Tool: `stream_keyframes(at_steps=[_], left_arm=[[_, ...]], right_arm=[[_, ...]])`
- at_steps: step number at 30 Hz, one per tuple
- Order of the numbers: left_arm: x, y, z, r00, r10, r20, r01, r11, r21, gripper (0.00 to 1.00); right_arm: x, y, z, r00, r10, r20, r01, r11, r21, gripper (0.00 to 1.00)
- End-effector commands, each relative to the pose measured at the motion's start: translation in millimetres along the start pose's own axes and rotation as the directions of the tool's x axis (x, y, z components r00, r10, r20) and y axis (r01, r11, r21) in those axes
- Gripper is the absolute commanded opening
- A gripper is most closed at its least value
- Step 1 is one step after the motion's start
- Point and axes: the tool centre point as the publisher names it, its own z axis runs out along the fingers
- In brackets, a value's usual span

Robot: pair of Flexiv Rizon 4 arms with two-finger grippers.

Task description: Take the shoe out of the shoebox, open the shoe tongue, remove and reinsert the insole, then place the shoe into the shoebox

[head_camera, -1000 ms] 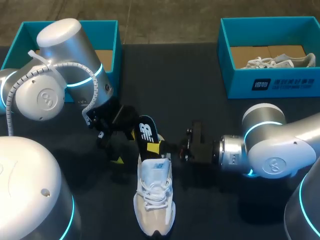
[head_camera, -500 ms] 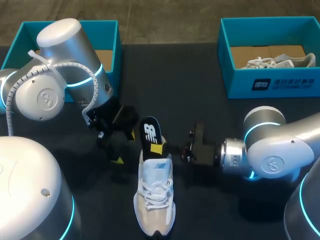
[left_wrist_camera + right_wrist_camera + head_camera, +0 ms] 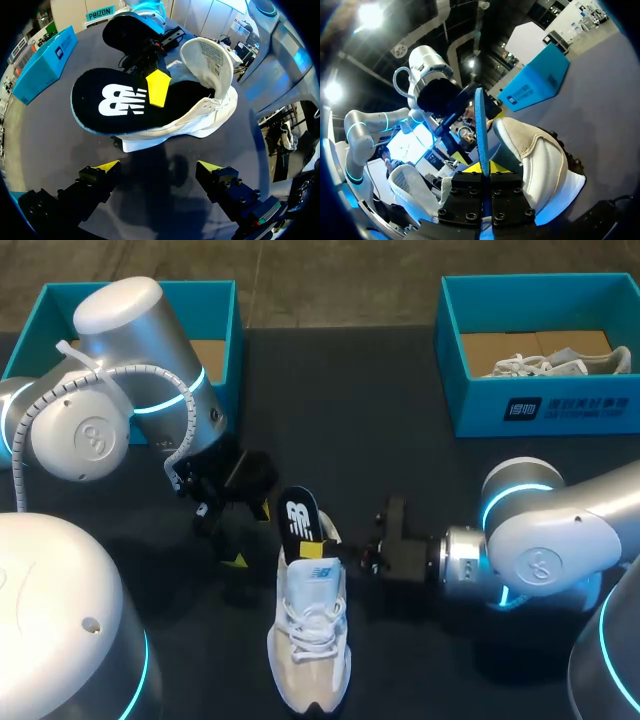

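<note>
The dark desk (image 3: 400, 420) carries two teal shoeboxes. The left shoebox (image 3: 222, 302) is mostly hidden behind your left arm (image 3: 120, 390) and shows only a cardboard floor. The right shoebox (image 3: 545, 405) holds a second shoe (image 3: 545, 362), which looks to be no part of this job.

Your right arm (image 3: 545, 550) comes in low from the right, level with the shoe's heel. The white shoe (image 3: 310, 640) lies on the desk between the arms, out of its box, with its toe pointing away from the boxes. The left wrist view shows its tongue (image 3: 210, 62) pulled up and open.

The black insole (image 3: 298, 514) is half in the shoe. Its front runs down inside and its logo end juts out over the heel collar. I judge the insole step to be in hand, but you cannot tell from this moment alone whether it is on its way out or going back in.

Your right tool (image 3: 322, 536) is clenched on the edge of the insole, and the right wrist view shows both fingers pressed against it. Your left tool (image 3: 159, 172) is released and holds nothing. It hangs over bare desk just left of the heel, apart from the shoe.

If you are reinserting, the next move calls for sliding the insole toward the toe and tucking the logo end under the collar. The shoe may skid, so bracing the heel with the left tool would likely help. After that, the shoe goes into the left shoebox.
</note>
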Motion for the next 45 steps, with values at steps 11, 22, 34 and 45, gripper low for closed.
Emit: stream_keyframes(at_steps=[11, 22, 34, 45], left_arm=[[1.3, 0, 1, 1.000, 0.000, 0.003, 0.000, 1.000, 0.000, 1.00], [1.3, 0, 1, 1.000, 0.000, 0.003, 0.000, 1.000, 0.000, 1.00], [1.3, 0, 1, 1.000, 0.000, 0.003, 0.000, 1.000, 0.000, 1.00], [1.3, 0, 1, 1.000, 0.000, 0.003, 0.000, 1.000, 0.000, 1.00]], right_arm=[[15.2, 6.4, -2, 0.996, -0.079, -0.030, 0.078, 0.996, -0.032, 0.42], [17.1, 20.9, -1, 0.993, -0.112, -0.041, 0.111, 0.993, -0.030, 0.42], [8.5, 28.0, 0, 0.993, -0.107, -0.040, 0.106, 0.994, -0.033, 0.02], [-1.0, 16.0, -2, 0.999, -0.045, 0.011, 0.045, 0.998, -0.041, 0.00]])
